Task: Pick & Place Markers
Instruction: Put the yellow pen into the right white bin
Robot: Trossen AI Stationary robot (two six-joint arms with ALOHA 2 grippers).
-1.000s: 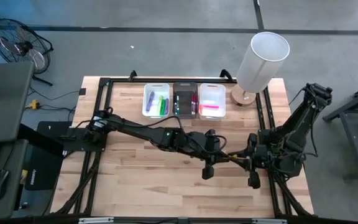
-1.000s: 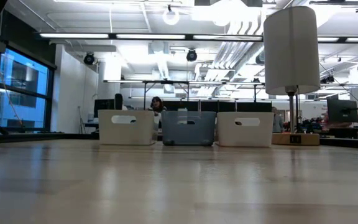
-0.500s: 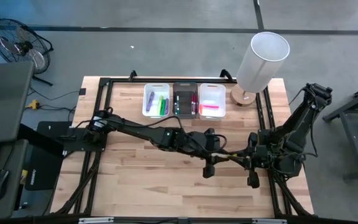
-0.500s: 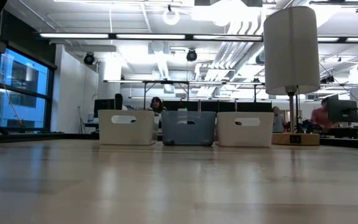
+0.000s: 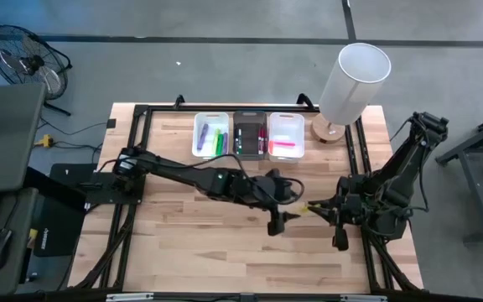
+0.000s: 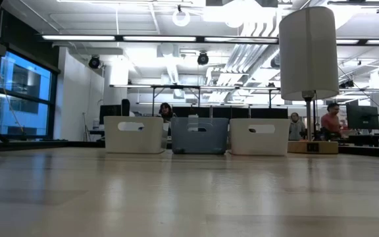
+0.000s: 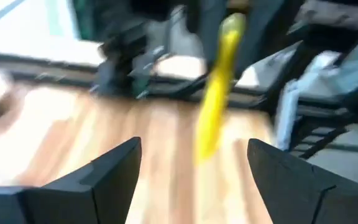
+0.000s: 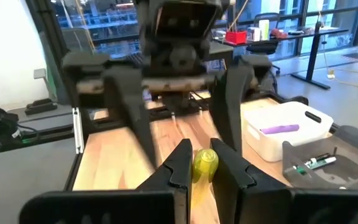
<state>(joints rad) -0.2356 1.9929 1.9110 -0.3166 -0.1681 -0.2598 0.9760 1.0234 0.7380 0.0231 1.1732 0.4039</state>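
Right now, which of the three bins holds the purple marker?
The white bin at the left end of the row, on the left arm's side. It holds the purple marker beside green ones; the dark middle bin and the other white bin show none.

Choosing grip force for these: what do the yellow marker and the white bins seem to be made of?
Yellow marker, held in the shut right gripper: looks like smooth plastic with a soft sheen. White bins: look like matte moulded plastic, with rounded rims and cut-out handles. Neither is certain from looks alone.
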